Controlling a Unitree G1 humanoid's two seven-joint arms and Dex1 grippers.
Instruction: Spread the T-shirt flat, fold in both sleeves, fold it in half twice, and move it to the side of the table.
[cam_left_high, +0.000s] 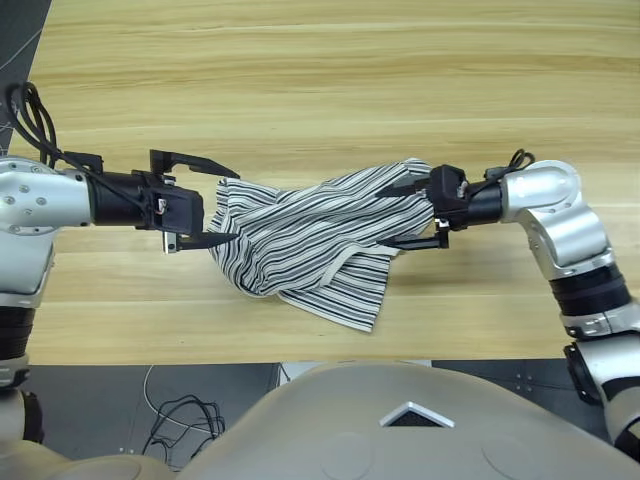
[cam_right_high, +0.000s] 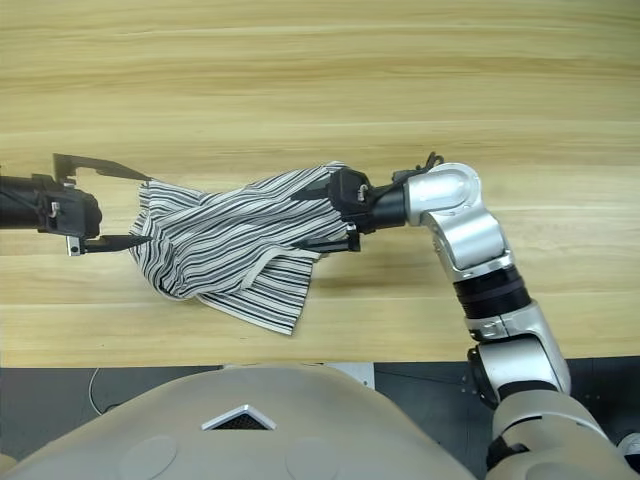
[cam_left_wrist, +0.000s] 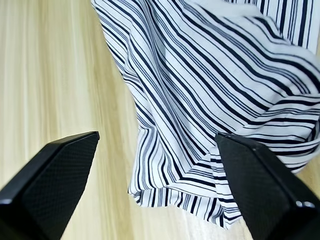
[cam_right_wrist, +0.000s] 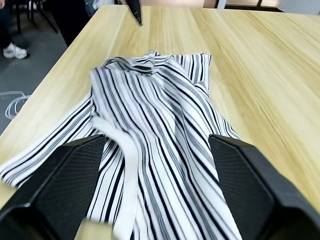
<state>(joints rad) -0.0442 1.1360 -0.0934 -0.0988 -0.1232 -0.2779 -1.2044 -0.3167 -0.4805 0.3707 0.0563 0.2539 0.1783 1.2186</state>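
We see the striped T-shirt (cam_left_high: 300, 245) crumpled, sleeves indistinguishable; left gripper (cam_left_high: 235, 206) gapes released at its left edge, right gripper (cam_left_high: 390, 216) splays unclenched around its right folds, tips in plain view

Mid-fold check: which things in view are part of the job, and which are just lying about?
Job: T-shirt, bunched up; table; left gripper and right gripper, both open, one at each end of the shirt.
Lying about: cables on the floor by the table's near edge.
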